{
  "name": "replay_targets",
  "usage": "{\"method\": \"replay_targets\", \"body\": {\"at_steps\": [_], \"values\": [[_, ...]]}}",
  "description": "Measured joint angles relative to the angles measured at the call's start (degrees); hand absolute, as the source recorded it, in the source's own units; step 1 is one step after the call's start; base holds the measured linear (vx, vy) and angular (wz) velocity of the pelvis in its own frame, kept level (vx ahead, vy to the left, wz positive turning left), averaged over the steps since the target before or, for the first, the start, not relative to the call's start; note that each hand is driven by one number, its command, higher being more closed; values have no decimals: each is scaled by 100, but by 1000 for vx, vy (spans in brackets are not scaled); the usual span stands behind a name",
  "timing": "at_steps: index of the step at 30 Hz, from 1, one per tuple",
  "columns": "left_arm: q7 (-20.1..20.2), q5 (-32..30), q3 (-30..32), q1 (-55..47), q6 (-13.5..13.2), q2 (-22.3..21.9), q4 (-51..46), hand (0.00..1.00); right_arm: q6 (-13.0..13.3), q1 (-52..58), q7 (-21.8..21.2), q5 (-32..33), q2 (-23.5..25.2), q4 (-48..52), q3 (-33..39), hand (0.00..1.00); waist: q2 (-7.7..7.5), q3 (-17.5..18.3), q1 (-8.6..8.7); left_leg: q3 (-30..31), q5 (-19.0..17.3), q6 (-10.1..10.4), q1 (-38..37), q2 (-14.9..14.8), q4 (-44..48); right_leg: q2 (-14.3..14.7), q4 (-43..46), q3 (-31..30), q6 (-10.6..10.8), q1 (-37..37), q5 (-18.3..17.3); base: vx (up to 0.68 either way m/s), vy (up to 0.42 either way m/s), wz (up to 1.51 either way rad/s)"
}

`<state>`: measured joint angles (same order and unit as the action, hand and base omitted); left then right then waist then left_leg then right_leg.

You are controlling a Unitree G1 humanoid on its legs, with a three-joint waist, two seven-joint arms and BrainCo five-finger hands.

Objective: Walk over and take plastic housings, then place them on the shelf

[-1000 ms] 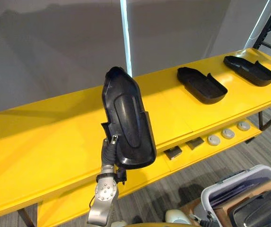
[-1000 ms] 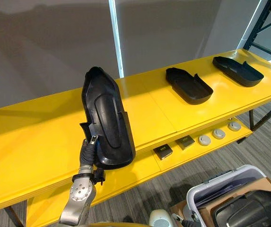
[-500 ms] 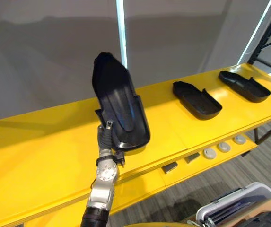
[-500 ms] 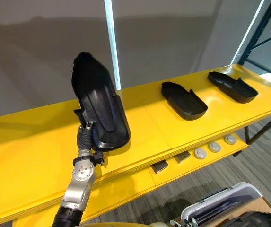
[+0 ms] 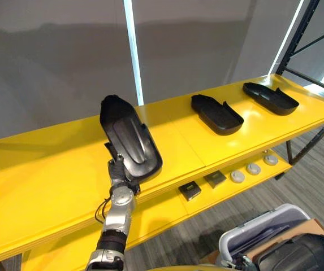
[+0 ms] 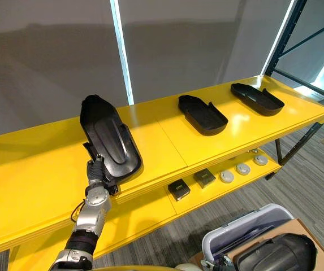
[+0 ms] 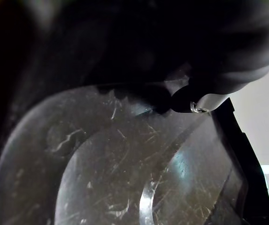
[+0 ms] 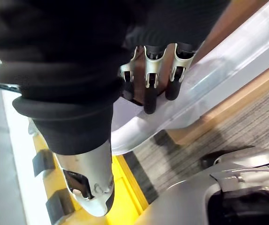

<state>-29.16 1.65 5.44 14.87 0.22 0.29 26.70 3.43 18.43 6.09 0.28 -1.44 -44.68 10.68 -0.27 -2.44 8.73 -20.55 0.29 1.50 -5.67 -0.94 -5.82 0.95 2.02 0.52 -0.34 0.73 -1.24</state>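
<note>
The robot's left hand (image 5: 117, 169) has its fingers wrapped round the bottom end of a black housing (image 5: 129, 138). The housing is tipped up, with its low end just over the front part of the yellow shelf (image 5: 37, 169). I cannot tell if it touches. Two more lie flat on the same shelf to the right: the middle housing (image 5: 216, 113) and the far housing (image 5: 269, 97). So I think two are done and this one is nearly there. It only needs to be laid down and let go. What looks like another dark housing (image 5: 294, 254) sits by the white bin (image 5: 263, 228). The right hand (image 8: 155, 75) hangs by that bin with loose fingers, holding nothing.

There is lots of bare yellow room to the left, and a fair gap before the middle housing. The front edge is close under the hand, so the housing should go down further in, or it could slip off toward the lower shelf (image 5: 167, 209)
</note>
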Motion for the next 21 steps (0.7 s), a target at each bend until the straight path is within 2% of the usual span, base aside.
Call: {"method": "replay_targets", "body": {"at_steps": [8,12,21], "values": [[-25,-3,232,466,60,113,217,0,0,-154,4,23,-27,-171,14,0,12,-138,37,104,85,-105,-4,7,2,3,-88,86,-50,91,38,49,-9,4],[-109,0,407,482,54,122,216,0,0,-221,2,24,-34,-177,15,0,37,-166,157,161,85,-105,-33,6,1,12,-223,121,-84,195,67,23,-13,5],[-167,120,428,501,55,116,204,0,0,-249,0,48,-60,-197,11,0,66,-190,154,204,85,-105,-41,-14,-4,38,-243,123,-101,215,78,0,0,0]]}}
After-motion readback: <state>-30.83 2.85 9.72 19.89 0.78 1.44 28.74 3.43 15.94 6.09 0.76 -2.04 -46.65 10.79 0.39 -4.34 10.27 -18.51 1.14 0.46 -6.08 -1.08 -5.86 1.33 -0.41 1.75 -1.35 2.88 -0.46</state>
